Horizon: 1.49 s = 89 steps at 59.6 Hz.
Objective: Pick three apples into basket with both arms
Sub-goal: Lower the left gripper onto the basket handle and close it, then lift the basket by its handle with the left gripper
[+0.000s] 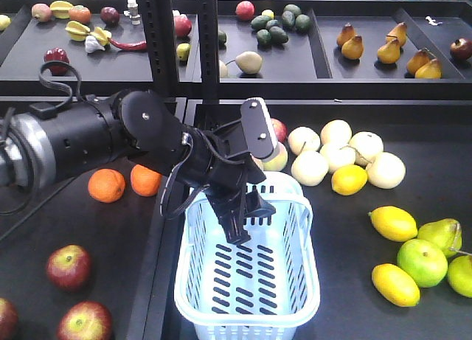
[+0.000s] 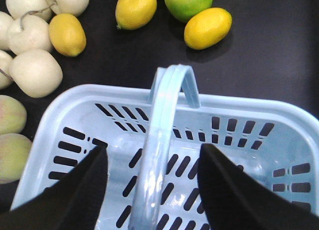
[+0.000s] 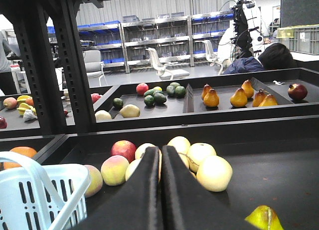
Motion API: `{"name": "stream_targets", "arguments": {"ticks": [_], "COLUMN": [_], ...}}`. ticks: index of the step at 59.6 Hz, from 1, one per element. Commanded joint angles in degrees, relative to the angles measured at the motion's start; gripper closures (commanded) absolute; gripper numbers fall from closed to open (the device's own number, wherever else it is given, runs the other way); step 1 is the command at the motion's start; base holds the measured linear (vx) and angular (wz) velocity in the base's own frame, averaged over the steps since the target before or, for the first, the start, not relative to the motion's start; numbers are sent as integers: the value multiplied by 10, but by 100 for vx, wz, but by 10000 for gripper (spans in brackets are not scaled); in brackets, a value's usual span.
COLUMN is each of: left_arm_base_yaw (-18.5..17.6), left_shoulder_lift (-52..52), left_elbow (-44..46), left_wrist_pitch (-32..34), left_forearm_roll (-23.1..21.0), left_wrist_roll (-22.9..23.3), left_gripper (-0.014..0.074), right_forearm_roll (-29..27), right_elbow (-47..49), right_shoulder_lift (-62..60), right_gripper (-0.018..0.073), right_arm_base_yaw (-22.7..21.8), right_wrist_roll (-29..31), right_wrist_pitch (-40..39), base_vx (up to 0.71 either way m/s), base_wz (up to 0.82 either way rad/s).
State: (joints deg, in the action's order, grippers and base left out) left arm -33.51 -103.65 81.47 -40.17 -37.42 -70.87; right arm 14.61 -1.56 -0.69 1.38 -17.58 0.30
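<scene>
So the left gripper point(image 1: 251, 220) hangs right over the basket point(image 1: 247, 316) with its fingers spread wide and nothing in them. From the left wrist view the basket's hoop handle point(image 2: 162, 130) runs straight up the gap between the two black fingers point(image 2: 65, 190). I can't tell if either one actually touches it. The basket is pale blue, with a slotted floor and sides and no fruit inside. It sits on the dark worktop point(image 1: 346, 229) front and centre, by the divider between the two trays.

The three apples point(image 1: 68, 267) are all on the left tray, well apart from the basket, down in the near-left corner. The third is half cut off by the frame edge. Two oranges point(image 1: 107, 185) sit a bit further back on that same side, partly under the arm.

The right gripper point(image 3: 160, 152) is clenched, fingers pressed flat together with nothing between them. It points toward a heap of pale round fruits point(image 3: 214, 172) and peaches point(image 3: 114, 169), and the basket shows at its lower left.

Lemons point(image 1: 393, 223) and green fruits point(image 1: 422, 262) lie on the worktop to the right of the basket.
</scene>
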Motion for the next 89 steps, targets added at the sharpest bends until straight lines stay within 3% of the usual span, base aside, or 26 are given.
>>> {"name": "stream_targets", "arguments": {"ticks": [1,28,36,52,69,76,89], "left_arm_base_yaw": [-4,-4,-4,-4,-4,-4,-4], "left_shoulder_lift": [18,4,4,14,82,122,203], "left_elbow": [16,16,16,16,17,17,16], "left_wrist_pitch": [22,28,27,6,-2,-4,-37], "left_forearm_roll": [-19,-19,-19,-19,-23,-23,-22], "left_wrist_roll": [6,9,10,10,16,52,170], "left_gripper": [197,221,307,600,603,603,603], "right_forearm_roll": [1,1,1,1,1,1,1], "right_elbow": [-8,-8,-8,-8,-8,-8,-8], "right_shoulder_lift": [-6,-6,-6,-6,-6,-6,-6], "right_gripper": [564,564,564,564,564,564,564], "right_arm_base_yaw": [-2,-2,-2,-2,-2,-2,-2], "right_wrist_roll": [3,3,3,3,3,3,3], "right_wrist_pitch": [-40,-40,-40,-40,-40,-40,-40], "base_vx": [0,0,0,0,0,0,0], "base_wz": [0,0,0,0,0,0,0]}}
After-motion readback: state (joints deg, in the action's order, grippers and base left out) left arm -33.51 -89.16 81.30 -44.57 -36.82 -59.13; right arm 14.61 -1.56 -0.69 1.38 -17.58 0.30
